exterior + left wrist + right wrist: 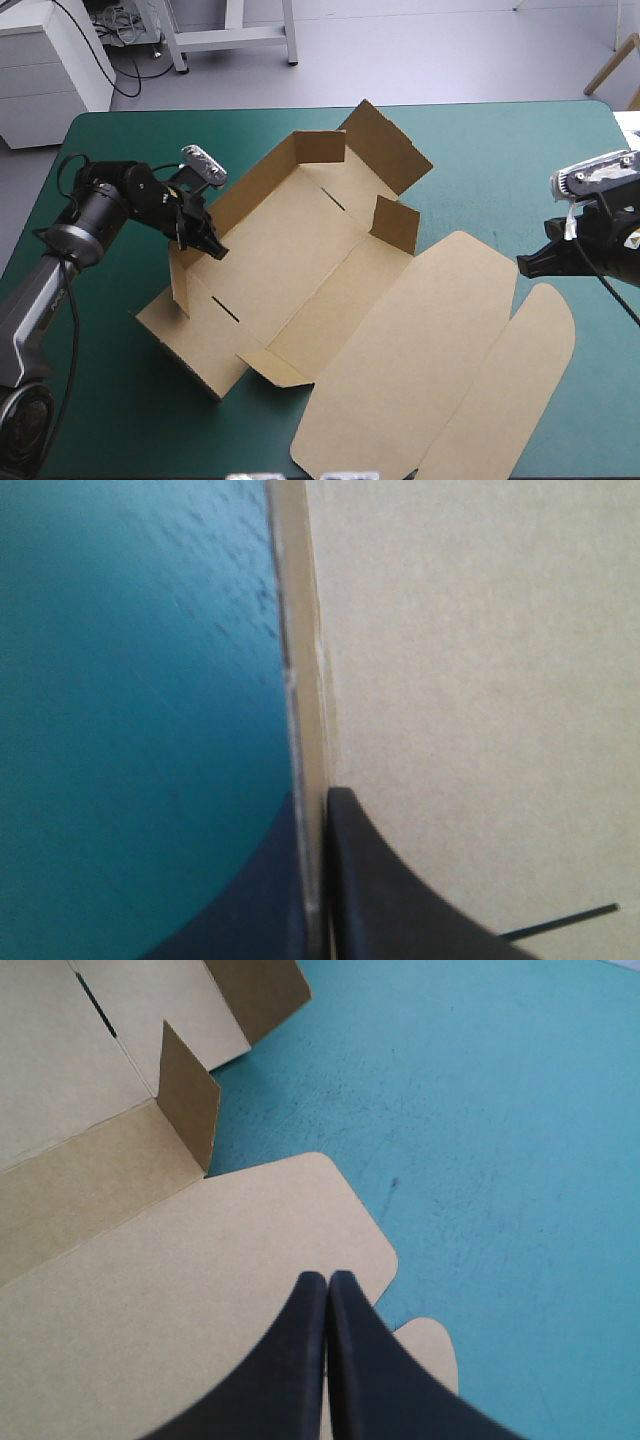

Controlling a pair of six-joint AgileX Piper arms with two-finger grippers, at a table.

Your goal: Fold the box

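My left gripper (208, 243) pinches a raised wall of the brown box (300, 270); my right gripper (327, 1282) hangs closed, empty, by its lid (180, 1300)

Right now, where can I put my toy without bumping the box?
Bare teal-green cover lies far right, between the box and the right pincer, and far left, beyond the left pincer. The box's flat lid crowds the middle and near right.
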